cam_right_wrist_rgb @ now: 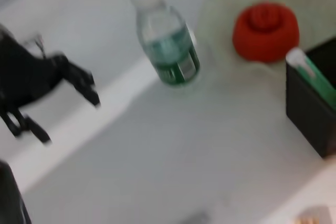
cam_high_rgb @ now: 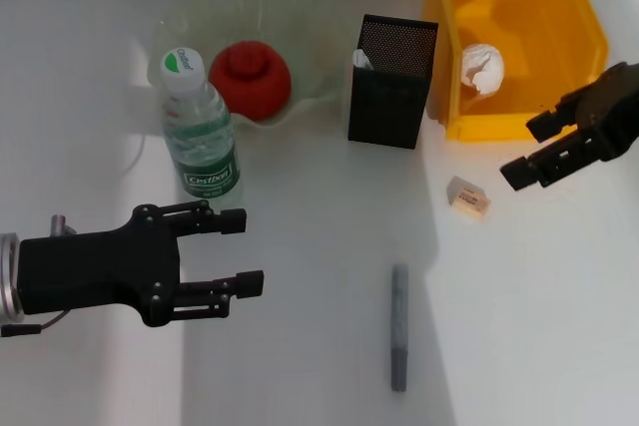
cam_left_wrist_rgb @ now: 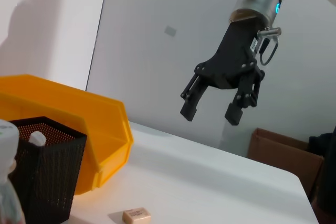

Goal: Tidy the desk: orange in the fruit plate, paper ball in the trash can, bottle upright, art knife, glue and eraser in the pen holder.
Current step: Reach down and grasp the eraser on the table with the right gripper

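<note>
Sitting on the white bench (cam_high_rgb: 300,346), the eraser (cam_high_rgb: 468,196) is a little beige block just in front of the yellow trash can (cam_high_rgb: 579,37) and off to the side of the black pen holder (cam_high_rgb: 391,82). It looks like the next thing to pick up. The right gripper (cam_high_rgb: 547,150) hangs in the air near it, over the front edge of the trash can, with its two fingers spread wide and nothing in them. To do this well, it should come straight down over the eraser, close on its two long sides, lift it and let it go over the open top of the pen holder, which already has something white and green sticking out. The eraser is small and flat, so a crooked pinch could make it slip. The orange (cam_high_rgb: 250,78) is in the fruit plate (cam_high_rgb: 319,47), the paper ball (cam_high_rgb: 481,68) is in the trash can, and the bottle (cam_high_rgb: 198,127) stands up beside the plate. A thin grey stick, likely the art knife (cam_high_rgb: 399,327), lies flat on the bench. The left gripper (cam_high_rgb: 238,251) waits low near the bottle, open and empty.
</note>
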